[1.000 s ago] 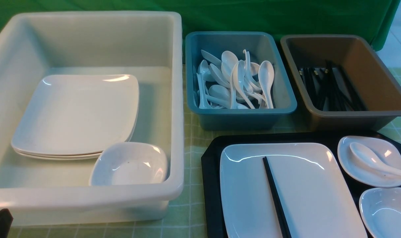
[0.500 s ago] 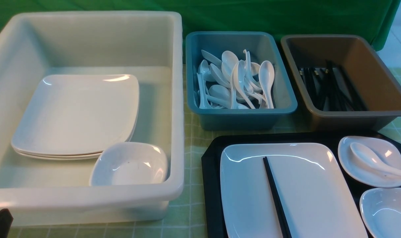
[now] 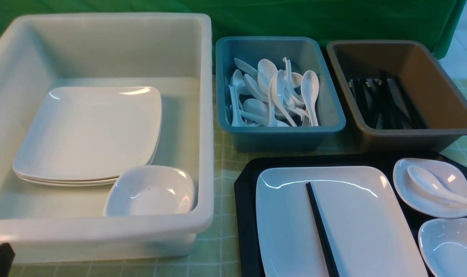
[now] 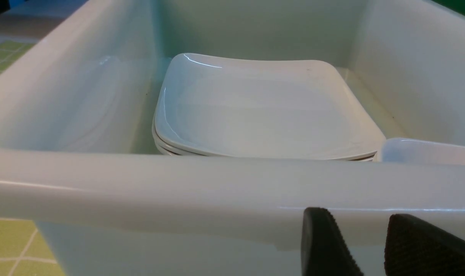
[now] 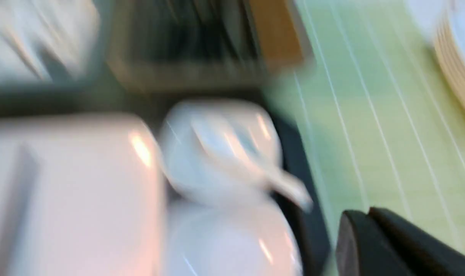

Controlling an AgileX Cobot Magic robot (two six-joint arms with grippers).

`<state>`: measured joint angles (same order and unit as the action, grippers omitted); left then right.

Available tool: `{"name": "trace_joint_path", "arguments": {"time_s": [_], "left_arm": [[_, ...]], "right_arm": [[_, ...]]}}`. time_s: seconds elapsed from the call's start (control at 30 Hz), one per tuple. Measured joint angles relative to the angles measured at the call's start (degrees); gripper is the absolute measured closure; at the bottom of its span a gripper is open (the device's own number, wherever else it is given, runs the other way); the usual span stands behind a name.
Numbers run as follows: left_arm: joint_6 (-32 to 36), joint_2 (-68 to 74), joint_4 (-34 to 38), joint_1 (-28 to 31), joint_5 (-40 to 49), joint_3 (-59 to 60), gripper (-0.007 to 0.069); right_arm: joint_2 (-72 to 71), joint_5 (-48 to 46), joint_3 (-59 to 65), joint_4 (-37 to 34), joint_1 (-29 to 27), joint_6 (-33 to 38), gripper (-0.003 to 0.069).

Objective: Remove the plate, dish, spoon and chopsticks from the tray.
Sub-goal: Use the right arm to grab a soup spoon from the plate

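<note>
Lower right of the front view, the black tray (image 3: pixel 245 184) holds the plate (image 3: pixel 356 223) with the chopsticks (image 3: pixel 321 227) lying across it. Beside the plate, at the right edge, the spoon (image 3: pixel 429 184) rests in a small dish (image 3: pixel 454 173). Left gripper (image 4: pixel 357 214) sits just outside the white tub (image 4: pixel 140 184), jaws parted and empty. Right gripper (image 5: pixel 364 212) — blurred — has its jaws pressed together, holding nothing.

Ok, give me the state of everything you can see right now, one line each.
plate: on the tray, chopsticks lying on it
spoon: resting in the far dish
near dish: empty, on the tray
white tub: holds stacked plates and a small dish
blue bin: holds a pile of spoons
brown bin: holds more chopsticks
left gripper: open, empty
right gripper: shut, empty
</note>
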<state>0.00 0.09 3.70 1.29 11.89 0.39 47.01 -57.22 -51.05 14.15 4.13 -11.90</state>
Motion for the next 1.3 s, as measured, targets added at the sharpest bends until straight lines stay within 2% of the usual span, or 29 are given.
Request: {"name": "trace_joint_path", "arguments": {"time_s": [0.03, 0.17, 0.5, 0.6, 0.67, 0.77, 0.87, 1.0, 1.3], "left_arm": [[0.0, 0.0, 0.0, 0.0, 0.0, 0.0, 0.04], [0.0, 0.0, 0.0, 0.0, 0.0, 0.0, 0.04], [0.0, -0.12, 0.0, 0.0, 0.0, 0.0, 0.04], [0.0, -0.17, 0.0, 0.0, 0.0, 0.0, 0.04], [0.0, -0.17, 0.0, 0.0, 0.0, 0.0, 0.04], [0.0, -0.17, 0.0, 0.0, 0.0, 0.0, 0.04], [0.0, -0.17, 0.0, 0.0, 0.0, 0.0, 0.04], [0.0, -0.17, 0.0, 0.0, 0.0, 0.0, 0.04], [0.0, -0.17, 0.0, 0.0, 0.0, 0.0, 0.04]], "right_arm": [[6.99, -3.89, -2.62, 1.69, 0.0, 1.64, 0.0644], [22.09, -6.18, -6.43, 2.62, 0.0, 4.56, 0.0641], [39.84, -8.62, -15.87, 4.5, 0.0, 11.0, 0.0599], [44.96, -10.61, -20.81, 4.73, -0.04, 13.11, 0.053], [48.33, -11.44, -22.89, 5.28, -0.06, 15.07, 0.0423], [51.74, -11.96, -23.34, 5.48, -0.06, 17.24, 0.0307], [53.93, -12.05, -23.46, 5.48, -0.06, 18.9, 0.0237], [56.08, -12.09, -23.46, 6.65, -0.11, 21.03, 0.0214], [59.0, -12.29, -23.26, 7.45, -2.85, 22.84, 0.0214]]}}
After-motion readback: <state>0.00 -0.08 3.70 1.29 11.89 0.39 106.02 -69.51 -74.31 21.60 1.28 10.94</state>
